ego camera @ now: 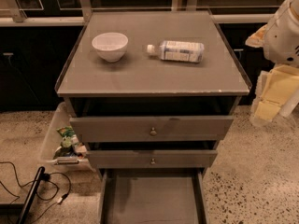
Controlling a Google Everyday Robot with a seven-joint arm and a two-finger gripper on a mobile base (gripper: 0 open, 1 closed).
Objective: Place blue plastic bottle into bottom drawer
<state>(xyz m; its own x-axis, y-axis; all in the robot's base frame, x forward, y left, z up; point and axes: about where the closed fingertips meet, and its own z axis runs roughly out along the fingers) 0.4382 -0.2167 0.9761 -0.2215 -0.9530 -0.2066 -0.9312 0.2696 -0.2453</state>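
Note:
The blue plastic bottle point(179, 51) lies on its side on the grey cabinet top point(154, 73), right of centre, with its white cap pointing left toward the bowl. The bottom drawer point(152, 197) is pulled out at the foot of the cabinet, and its flat grey floor is bare. My gripper point(274, 93) hangs at the far right edge of the view, below the white arm housing point(282, 29). It is beside the cabinet's right side, well away from the bottle, and holds nothing that I can see.
A white bowl point(110, 45) stands on the cabinet top left of the bottle. The two upper drawers point(152, 127) with brass knobs stick out slightly. A clear bin of packets point(63, 141) and black cables point(32, 185) lie on the floor to the left.

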